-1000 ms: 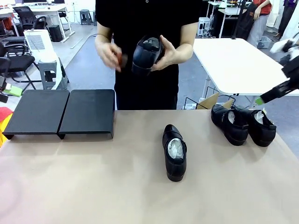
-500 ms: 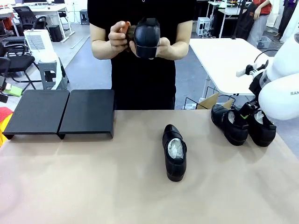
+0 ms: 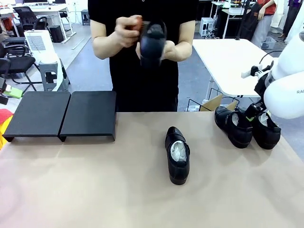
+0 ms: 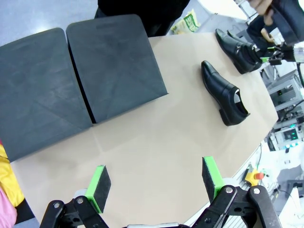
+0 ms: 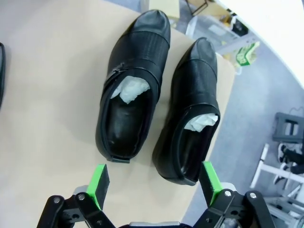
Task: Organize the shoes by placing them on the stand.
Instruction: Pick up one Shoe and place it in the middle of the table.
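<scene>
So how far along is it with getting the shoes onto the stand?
Nothing is done yet: the stand carries no shoes. In hand: the right tool hangs open over a pair of shoes, while the person holds a fourth shoe. Left: all four, including the lone shoe mid-table.

At the top centre of the frame a person [image 3: 142, 80] in black held one shoe [image 3: 153, 40] at chest height between both hands [image 3: 124, 34], well above the table [image 3: 95, 190]. The stand [image 3: 64, 114] sat at middle left, its two panels side by side. A lone shoe [image 3: 177, 156] lay at the centre, toe toward the top edge (white paper showed in its opening). At middle right a pair of shoes [image 3: 232, 126] stood close together, and the white right arm [image 3: 285, 92] bent low just over them.
</scene>
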Controlling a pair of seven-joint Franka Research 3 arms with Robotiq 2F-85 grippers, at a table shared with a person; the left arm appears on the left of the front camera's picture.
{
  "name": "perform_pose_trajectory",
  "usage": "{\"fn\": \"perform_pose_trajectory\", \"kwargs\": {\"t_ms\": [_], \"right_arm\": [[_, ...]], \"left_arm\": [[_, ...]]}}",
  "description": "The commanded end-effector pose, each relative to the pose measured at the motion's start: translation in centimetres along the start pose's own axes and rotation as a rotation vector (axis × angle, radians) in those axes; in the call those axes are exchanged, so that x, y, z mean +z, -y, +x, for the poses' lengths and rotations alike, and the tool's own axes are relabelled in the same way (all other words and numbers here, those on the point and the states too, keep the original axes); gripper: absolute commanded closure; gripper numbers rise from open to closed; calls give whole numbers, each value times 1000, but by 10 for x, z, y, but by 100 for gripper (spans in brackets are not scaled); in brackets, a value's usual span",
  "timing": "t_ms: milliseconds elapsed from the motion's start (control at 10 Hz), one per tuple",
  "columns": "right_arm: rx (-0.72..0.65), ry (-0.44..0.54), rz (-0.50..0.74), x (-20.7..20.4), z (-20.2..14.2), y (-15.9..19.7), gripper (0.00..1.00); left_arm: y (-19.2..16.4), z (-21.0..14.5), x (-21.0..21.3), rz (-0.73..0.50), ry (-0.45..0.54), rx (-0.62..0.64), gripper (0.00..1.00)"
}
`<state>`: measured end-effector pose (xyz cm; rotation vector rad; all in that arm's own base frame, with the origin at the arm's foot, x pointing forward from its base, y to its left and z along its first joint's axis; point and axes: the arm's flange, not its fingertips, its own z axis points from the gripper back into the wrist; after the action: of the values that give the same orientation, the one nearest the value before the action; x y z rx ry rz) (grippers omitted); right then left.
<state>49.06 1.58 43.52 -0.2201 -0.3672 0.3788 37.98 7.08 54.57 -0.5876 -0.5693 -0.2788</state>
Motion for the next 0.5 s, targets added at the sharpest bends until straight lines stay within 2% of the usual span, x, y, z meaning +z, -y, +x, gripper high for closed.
{"fn": "perform_pose_trajectory", "kwargs": {"t_ms": [0, 200, 400], "right_arm": [[-35, -111, -8, -13, 39, 7, 0], [-48, -167, 43, -38, 62, 7, 0], [-87, -195, 73, -55, 71, 4, 0]], "left_arm": [[-1, 0, 1, -13, 5, -14, 0], [-1, 0, 1, -13, 5, -14, 0], [-1, 0, 1, -13, 5, -14, 0]]}}
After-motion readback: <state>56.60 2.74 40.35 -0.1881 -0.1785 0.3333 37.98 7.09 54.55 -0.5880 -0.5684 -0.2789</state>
